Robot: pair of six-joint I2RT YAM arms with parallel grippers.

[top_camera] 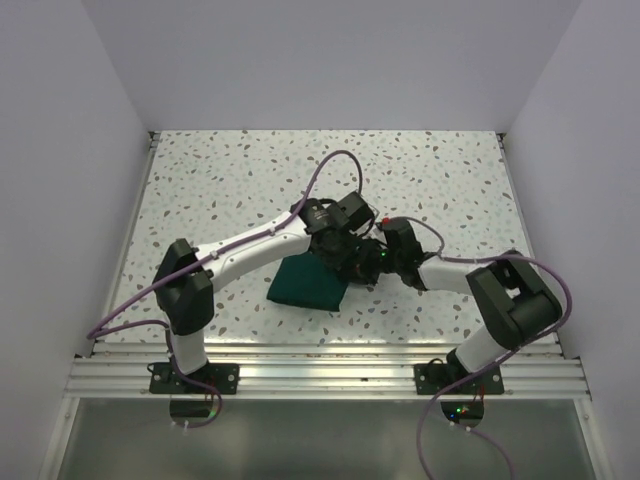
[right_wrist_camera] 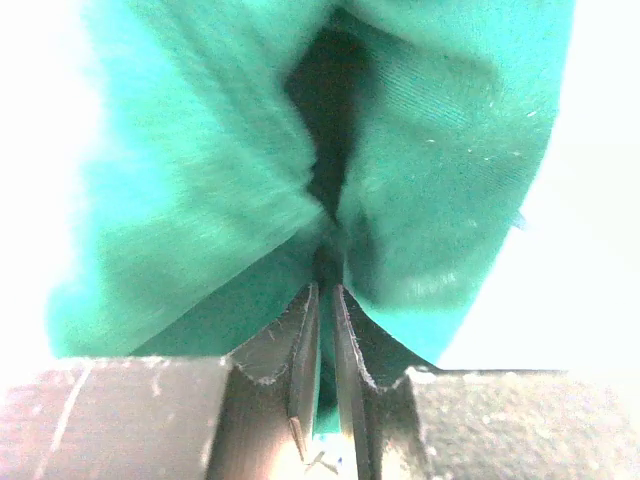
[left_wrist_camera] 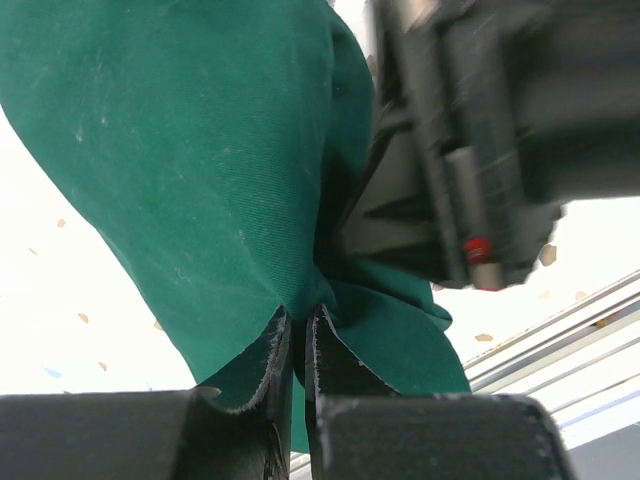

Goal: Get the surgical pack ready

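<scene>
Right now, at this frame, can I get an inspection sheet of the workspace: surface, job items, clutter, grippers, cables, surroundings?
Surface: speckled white table, flat.
Job's things: dark green drape bunched near the middle; scissors, tweezers, gauze, sachet and tray not visible.
Clutter: nothing seen.
Grippers: left gripper and right gripper each shut on a fold of the drape.
Cables: purple cables loop along both arms.
Surroundings: plain white walls; metal rail at the near edge.

One green drape (top_camera: 305, 285); two arms, left arm (top_camera: 250, 250), right arm (top_camera: 505, 300); two claws, left claw (left_wrist_camera: 300, 325), right claw (right_wrist_camera: 325, 295).
</scene>
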